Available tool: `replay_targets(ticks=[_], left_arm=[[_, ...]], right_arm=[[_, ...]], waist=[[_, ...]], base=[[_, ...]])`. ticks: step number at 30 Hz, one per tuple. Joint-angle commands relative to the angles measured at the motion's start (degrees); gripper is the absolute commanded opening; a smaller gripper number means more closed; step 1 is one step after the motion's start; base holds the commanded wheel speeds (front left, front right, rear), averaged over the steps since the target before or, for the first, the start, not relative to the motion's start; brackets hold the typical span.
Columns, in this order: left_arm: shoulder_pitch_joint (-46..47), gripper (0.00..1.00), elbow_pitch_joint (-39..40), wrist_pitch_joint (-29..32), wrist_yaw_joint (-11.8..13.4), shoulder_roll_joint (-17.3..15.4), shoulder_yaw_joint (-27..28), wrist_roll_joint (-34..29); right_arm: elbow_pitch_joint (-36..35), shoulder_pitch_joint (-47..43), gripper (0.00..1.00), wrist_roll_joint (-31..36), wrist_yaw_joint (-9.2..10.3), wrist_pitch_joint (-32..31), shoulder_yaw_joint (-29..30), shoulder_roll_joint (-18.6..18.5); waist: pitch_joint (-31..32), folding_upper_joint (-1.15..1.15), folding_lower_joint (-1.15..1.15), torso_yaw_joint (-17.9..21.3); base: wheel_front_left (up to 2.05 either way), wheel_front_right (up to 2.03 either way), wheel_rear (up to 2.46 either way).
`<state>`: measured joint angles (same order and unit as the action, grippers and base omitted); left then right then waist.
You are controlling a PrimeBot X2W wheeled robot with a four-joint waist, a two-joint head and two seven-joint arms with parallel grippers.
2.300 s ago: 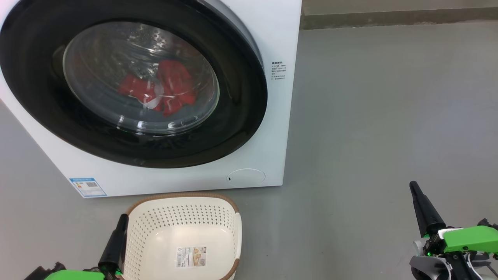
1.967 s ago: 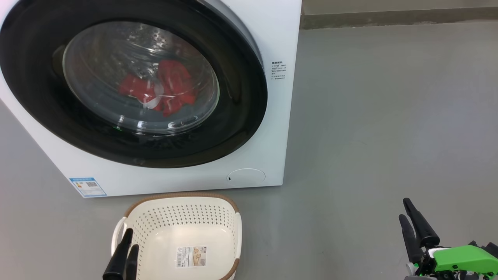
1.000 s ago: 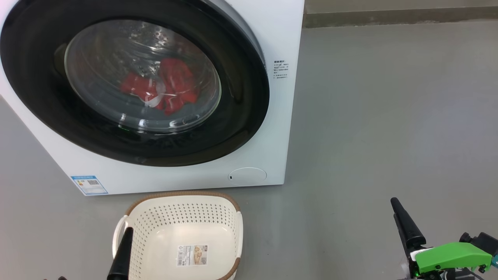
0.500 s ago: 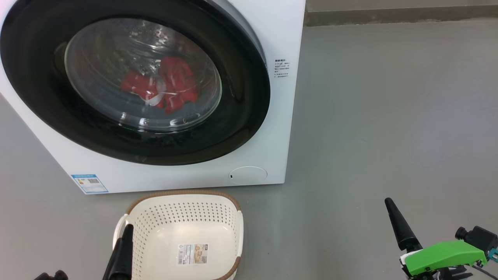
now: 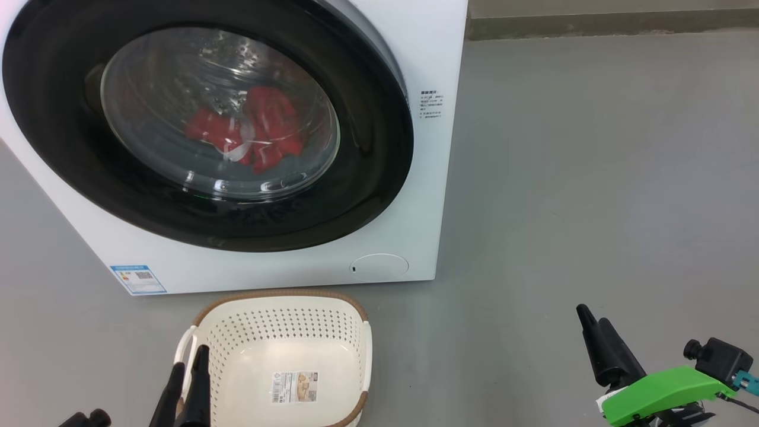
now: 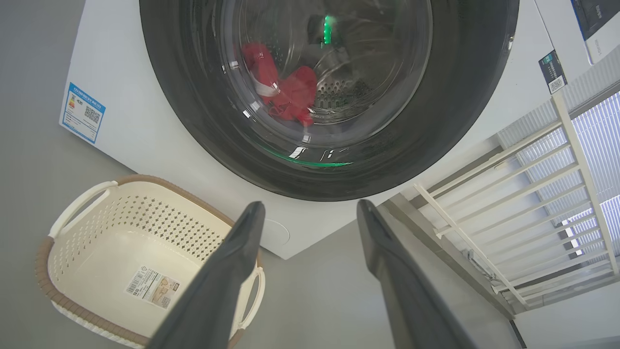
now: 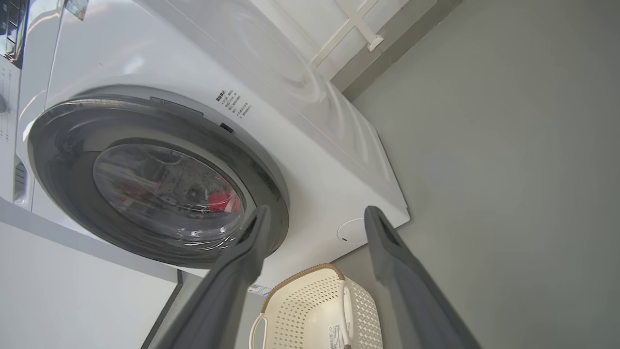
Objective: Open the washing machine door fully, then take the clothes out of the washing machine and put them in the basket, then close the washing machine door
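**Spotter:** Where does everything stand?

**Operator:** The washing machine door [image 5: 373, 178] is shut flat against the front of the washing machine [image 5: 430, 47]. I can see the clothes [image 5: 261, 127] behind the glass, low inside the machine. The basket [image 5: 284, 329] sits on the floor [image 5: 593, 178] just in front of the machine, below the door.

**Spotter:** And your grippers?

**Operator:** Both have their fingers spread wide and carry nothing. My left gripper [image 6: 310, 207] hangs in front of the machine, over the basket's near left corner. My right gripper [image 7: 318, 211] is low and well off to the machine's right.

**Spotter:** So the door comes first. How do you do it cleanly?

**Operator:** I take the grey lip [image 5: 385, 56] on the door's upper right edge for the pull, though I can't confirm the hinge side from here. I'd raise the right gripper to it and hook one finger behind the lip. I wouldn't pinch the glossy black face, which I expect to slip. Then I'd follow the door's arc instead of tugging straight out from the machine. I'd also check that the swing clears the basket, and go all the way open.
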<state>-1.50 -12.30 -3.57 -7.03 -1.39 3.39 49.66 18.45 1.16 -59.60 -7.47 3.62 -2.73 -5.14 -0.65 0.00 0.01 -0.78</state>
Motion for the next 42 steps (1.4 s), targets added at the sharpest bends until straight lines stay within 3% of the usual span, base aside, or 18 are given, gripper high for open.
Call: replay_targets(ticks=[1,42], left_arm=[[0.3,1.0,2.0,-0.8,0.0,-0.9,0.7,-2.4],[-2.6,1.0,5.0,-7.6,0.2,-1.3,0.0,-32.1]], right_arm=[[-1.6,1.6,1.0,2.0,-0.02,0.9,-0.9,-1.1],[-1.8,0.2,1.0,23.1,-0.02,7.6,-3.4,-3.5]], waist=[[0.0,0.0,0.0,0.0],[0.1,0.0,0.0,0.1]], base=[[0.0,0.0,0.0],[0.0,0.0,0.0]])
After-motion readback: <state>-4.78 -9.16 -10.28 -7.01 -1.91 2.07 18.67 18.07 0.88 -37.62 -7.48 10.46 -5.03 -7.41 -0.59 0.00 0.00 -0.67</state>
